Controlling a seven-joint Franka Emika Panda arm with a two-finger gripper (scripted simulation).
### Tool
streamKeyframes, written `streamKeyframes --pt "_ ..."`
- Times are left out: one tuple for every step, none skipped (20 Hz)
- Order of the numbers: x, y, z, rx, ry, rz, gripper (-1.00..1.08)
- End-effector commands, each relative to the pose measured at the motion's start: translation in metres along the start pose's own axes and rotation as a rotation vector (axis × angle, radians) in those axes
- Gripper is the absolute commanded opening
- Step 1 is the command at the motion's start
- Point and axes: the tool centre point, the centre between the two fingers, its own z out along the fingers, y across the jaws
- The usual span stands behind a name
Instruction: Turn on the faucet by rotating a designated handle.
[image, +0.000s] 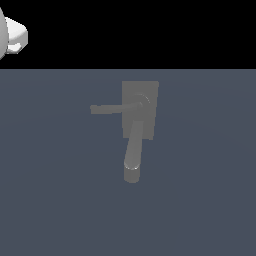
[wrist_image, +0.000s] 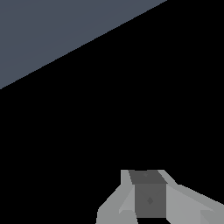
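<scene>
- Slate-blue worktop (image: 50, 200) under black backdrop, faucet (image: 140, 107) at centre.
- Handle (image: 107, 109) jutting toward exterior view's left.
- End effector (wrist_image: 148, 197) well apart; open or closed, impossible to tell.
- Best contact: near bar's tip, for leverage.

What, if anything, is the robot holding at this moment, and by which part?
Nothing is held. The faucet and its handle stand alone in the exterior view, with the arm far off in a corner. The wrist view shows no object near the fingers.
</scene>
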Motion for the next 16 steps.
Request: streamKeyframes --pt "0.035 -0.034 -0.012 0.017 0.071 -0.073 -1.0" --pt "0.047 -0.05 -0.017 0.029 0.099 -0.103 -1.0" --pt "0.059 -0.067 -0.023 0.042 0.127 -0.132 -1.0" --pt "0.071 -0.085 -0.029 0.057 0.155 -0.161 -1.0" --pt "0.082 -0.103 -0.035 0.073 0.183 -0.19 -1.0" --pt "0.091 -0.121 -0.041 0.09 0.21 -0.218 -1.0" --pt "0.1 -0.139 -0.048 0.108 0.236 -0.245 -1.0" --pt "0.108 -0.157 -0.055 0.126 0.261 -0.27 -1.0" --pt "0.114 -0.174 -0.061 0.144 0.284 -0.294 -1.0" --pt "0.12 -0.191 -0.068 0.161 0.305 -0.317 -1.0" --pt "0.125 -0.206 -0.075 0.179 0.325 -0.337 -1.0" --pt "0.129 -0.221 -0.081 0.195 0.343 -0.357 -1.0" --pt "0.132 -0.234 -0.087 0.211 0.36 -0.375 -1.0" --pt "0.135 -0.247 -0.093 0.226 0.376 -0.391 -1.0" --pt "0.137 -0.259 -0.098 0.241 0.39 -0.406 -1.0" --pt "0.139 -0.269 -0.103 0.254 0.403 -0.42 -1.0"
